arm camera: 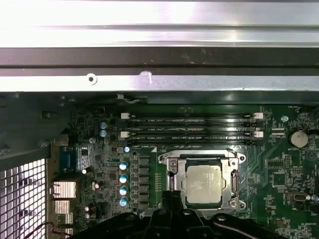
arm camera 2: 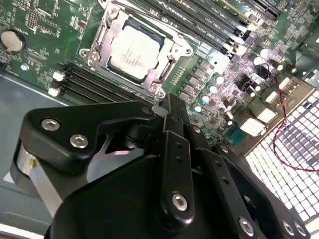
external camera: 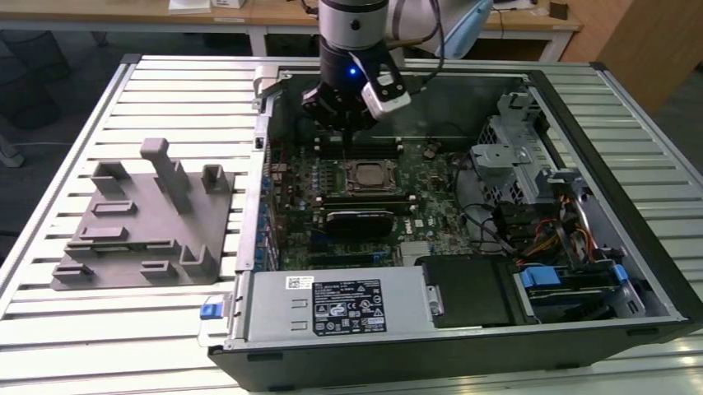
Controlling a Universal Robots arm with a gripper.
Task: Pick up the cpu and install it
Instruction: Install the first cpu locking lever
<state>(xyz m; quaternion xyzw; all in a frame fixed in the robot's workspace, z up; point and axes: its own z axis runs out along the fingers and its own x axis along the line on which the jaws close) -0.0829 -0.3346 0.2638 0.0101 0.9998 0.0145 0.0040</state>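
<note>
Nearest us in the second wrist view the black gripper has its fingers pressed together on nothing, above the cpu seated in its socket frame, inside the open computer case on a slatted metal table, grey holder block at the exterior view's left, wooden desks far behind.

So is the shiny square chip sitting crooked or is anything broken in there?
Nothing stands out. The cpu lies flat and square inside its socket frame on the motherboard, edges lined up, with no visible damage. The gripper hangs above the board, holding nothing.
</note>
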